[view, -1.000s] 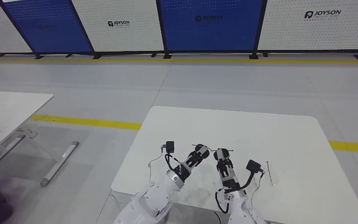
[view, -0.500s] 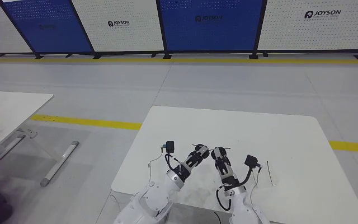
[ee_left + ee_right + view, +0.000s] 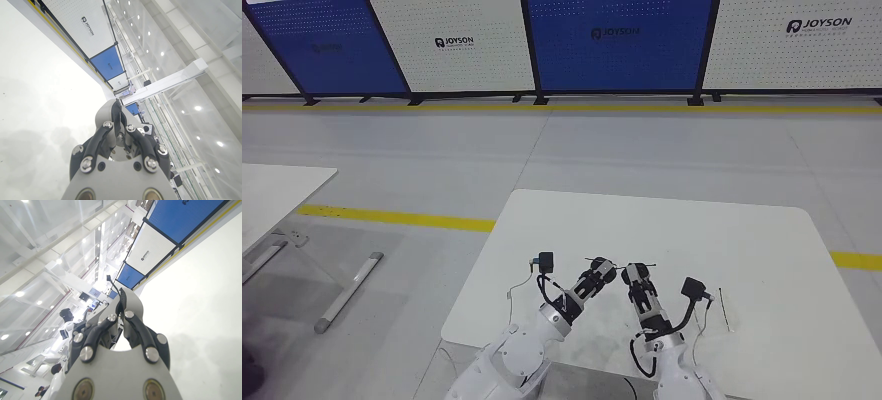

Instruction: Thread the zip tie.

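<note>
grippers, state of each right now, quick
left gripper: closed on a thin strip
right gripper: closed on the zip tie

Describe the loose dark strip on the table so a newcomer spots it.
Start at the white table; look right of the right arm. The thin dark strip lies flat there, free, unlike the zip tie pinched in the right gripper.

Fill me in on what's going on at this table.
A two-armed robot is working on threading a zip tie. The right gripper is shut on it, with the head end sticking out past the fingertips. The left gripper is shut too and seems to pinch the other end. Both are held close together above the near part of the white table. Nothing visibly passes through the head yet. Another thin dark strip lies on the table beside the arms.
</note>
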`<state>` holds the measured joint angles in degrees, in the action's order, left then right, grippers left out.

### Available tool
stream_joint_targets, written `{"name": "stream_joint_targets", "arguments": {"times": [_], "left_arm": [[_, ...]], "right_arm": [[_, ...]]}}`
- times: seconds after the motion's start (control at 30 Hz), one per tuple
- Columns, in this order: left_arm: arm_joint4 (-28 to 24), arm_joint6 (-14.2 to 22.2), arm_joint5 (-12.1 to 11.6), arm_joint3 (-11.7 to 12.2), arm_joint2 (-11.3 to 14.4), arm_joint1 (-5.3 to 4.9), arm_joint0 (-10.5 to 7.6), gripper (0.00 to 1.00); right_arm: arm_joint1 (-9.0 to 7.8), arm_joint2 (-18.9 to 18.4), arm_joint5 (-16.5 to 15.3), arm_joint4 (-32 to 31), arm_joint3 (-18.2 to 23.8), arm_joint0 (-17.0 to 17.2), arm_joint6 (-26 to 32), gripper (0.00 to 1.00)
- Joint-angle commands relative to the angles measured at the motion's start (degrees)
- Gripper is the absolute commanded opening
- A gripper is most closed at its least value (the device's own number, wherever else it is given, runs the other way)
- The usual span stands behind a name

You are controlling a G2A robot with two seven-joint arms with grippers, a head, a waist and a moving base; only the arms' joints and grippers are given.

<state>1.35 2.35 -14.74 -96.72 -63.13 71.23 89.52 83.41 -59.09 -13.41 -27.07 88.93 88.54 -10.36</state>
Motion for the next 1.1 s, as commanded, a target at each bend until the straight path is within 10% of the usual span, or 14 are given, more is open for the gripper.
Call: {"name": "stream_joint_targets", "arguments": {"times": [0.0,0.27,0.43,1.07], "left_arm": [[0.0,0.0,0.0,0.0,0.0,0.0,0.0,0.0],[0.0,0.0,0.0,0.0,0.0,0.0,0.0,0.0],[0.0,0.0,0.0,0.0,0.0,0.0,0.0,0.23],[0.0,0.0,0.0,0.0,0.0,0.0,0.0,0.17]], "right_arm": [[0.02,0.1,0.3,-0.5,0.0,0.1,-0.5,0.0],[0.08,0.2,0.7,-1.6,0.0,0.3,-1.7,0.0],[0.1,0.2,0.9,-1.9,0.0,0.4,-2.0,0.0],[0.32,0.7,1.4,-4.9,-0.3,0.4,-4.7,0.0]]}}
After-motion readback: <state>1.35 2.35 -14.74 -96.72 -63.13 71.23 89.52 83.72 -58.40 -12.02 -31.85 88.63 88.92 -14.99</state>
